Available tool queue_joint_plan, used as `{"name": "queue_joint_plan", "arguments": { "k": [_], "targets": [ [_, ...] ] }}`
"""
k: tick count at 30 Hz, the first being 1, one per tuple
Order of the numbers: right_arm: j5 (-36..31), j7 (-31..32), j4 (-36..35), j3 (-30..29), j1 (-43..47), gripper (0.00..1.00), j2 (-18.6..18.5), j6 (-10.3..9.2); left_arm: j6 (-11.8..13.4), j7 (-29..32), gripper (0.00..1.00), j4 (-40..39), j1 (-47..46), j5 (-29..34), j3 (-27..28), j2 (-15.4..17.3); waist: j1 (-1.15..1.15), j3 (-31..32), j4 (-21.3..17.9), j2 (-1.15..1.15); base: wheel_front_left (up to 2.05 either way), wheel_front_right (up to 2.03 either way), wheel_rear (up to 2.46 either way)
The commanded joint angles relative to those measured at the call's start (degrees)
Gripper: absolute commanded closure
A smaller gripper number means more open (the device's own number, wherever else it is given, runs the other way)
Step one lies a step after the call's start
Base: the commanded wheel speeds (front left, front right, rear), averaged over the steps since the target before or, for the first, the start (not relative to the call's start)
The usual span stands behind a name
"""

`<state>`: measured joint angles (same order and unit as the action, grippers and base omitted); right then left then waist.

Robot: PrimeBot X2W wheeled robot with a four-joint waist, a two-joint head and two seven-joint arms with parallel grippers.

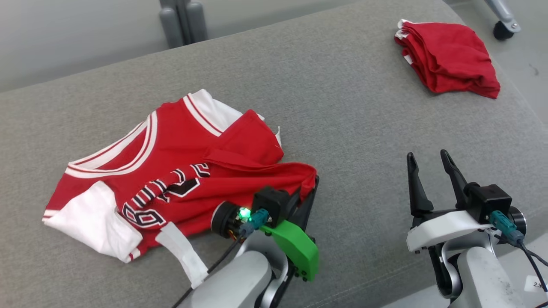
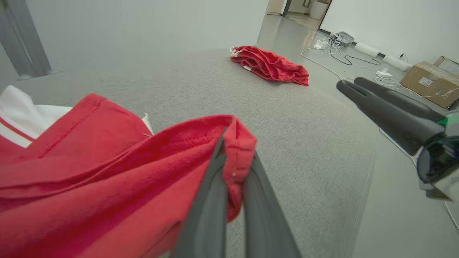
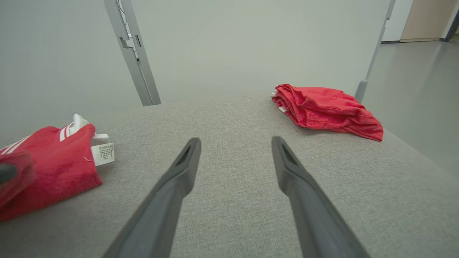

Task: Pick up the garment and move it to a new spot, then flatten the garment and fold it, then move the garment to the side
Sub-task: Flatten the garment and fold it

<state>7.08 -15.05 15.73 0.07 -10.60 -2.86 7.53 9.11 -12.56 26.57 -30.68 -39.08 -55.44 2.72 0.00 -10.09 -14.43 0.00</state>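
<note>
The left end effector (image 1: 314,180) (image 2: 236,150) is pinching a fold of red fabric at the edge of the basketball jersey (image 1: 171,171) (image 2: 89,172); in the left wrist view the cloth is bunched between its two dark fingers (image 2: 211,200) and wraps over their tips. A green plastic part (image 1: 295,248) sits on that arm's wrist, just behind the fingers. From the pinched edge the jersey spreads away to the left of this end effector, lying crumpled on the grey fabric-covered surface (image 1: 342,107), with white sleeves, a striped white collar and black-and-white lettering turned upward. One red flap is folded back over the body of the jersey.

The right end effector (image 1: 428,156) (image 3: 236,141) is to the right of the left one, well apart from it, with its fingers spread and nothing between them, held over bare grey surface. To its left, in its own wrist view, the near corner of the jersey (image 3: 53,168) shows a small white care label (image 3: 103,153). Ahead of it and to the right, near the far edge of the surface, lies a second red garment (image 1: 447,57) (image 3: 322,111) in a loosely folded heap. Beyond that edge, the left wrist view shows cables (image 2: 333,46) and a cardboard box (image 2: 430,80) on the floor.
</note>
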Motion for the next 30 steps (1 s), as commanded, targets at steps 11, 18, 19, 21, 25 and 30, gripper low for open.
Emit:
{"name": "queue_joint_plan", "arguments": {
  "k": [11,18,19,21,25,30],
  "targets": [
    [-0.4,-0.2,-0.1,-1.8,0.1,0.0,-0.1,-0.09,0.2,-1.0,0.0,1.7,-3.0,-7.3,-14.1,0.3,0.0,-1.2,-1.5,0.0,0.0,0.0,0.0],
    [-2.3,-0.2,0.0,-1.5,0.7,0.0,-0.1,-0.09,2.8,-2.6,0.0,0.4,-4.5,-8.5,-12.9,0.3,0.0,1.4,3.0,0.0,0.0,0.0,0.0],
    [-2.8,-0.2,0.0,-1.6,0.7,0.0,-0.1,-0.09,3.2,-2.7,0.0,0.6,-4.4,-8.4,-11.9,0.3,0.0,1.9,3.9,0.0,0.0,0.0,0.0],
    [-3.3,-0.2,0.0,-1.8,0.8,0.0,-0.1,-0.09,3.9,-2.6,0.0,0.6,-4.0,-6.8,-9.5,0.3,0.0,2.9,5.6,0.0,0.0,0.0,0.0],
    [-3.9,-0.2,0.1,-1.7,1.1,0.0,-0.1,-0.09,4.3,-2.6,0.0,1.5,-1.0,-2.6,-3.6,0.7,0.0,4.4,8.3,0.0,0.0,0.0,0.0],
    [-4.0,-0.2,0.8,-0.8,2.0,0.0,-0.1,-0.09,3.6,-2.6,0.0,0.7,3.8,2.1,4.0,1.9,0.0,6.0,10.9,0.0,0.0,0.0,0.0]
  ]
}}
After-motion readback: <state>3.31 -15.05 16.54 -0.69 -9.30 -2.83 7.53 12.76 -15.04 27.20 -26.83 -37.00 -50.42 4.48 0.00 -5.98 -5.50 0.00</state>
